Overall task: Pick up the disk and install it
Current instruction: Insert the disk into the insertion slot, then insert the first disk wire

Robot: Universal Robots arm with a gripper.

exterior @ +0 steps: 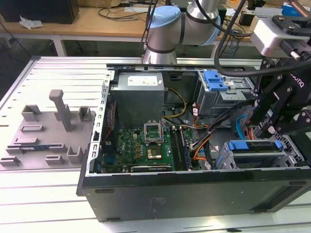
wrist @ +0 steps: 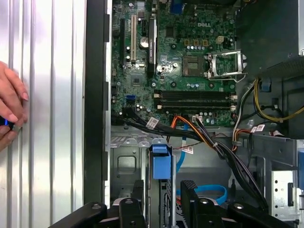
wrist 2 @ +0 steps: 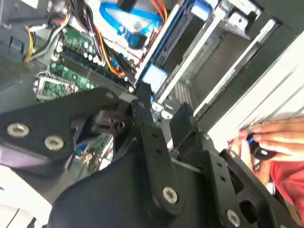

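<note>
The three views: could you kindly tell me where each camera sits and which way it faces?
Exterior view: off the arm, above the table, looking down into the open computer case; the arm and gripper show.
First wrist view: on the arm, looking straight down past the gripper onto the motherboard.
Second wrist view: on the arm, looking obliquely along the gripper at the drive cage.
Shared: both wrist views catch a person's hand on the table beside the case.
</note>
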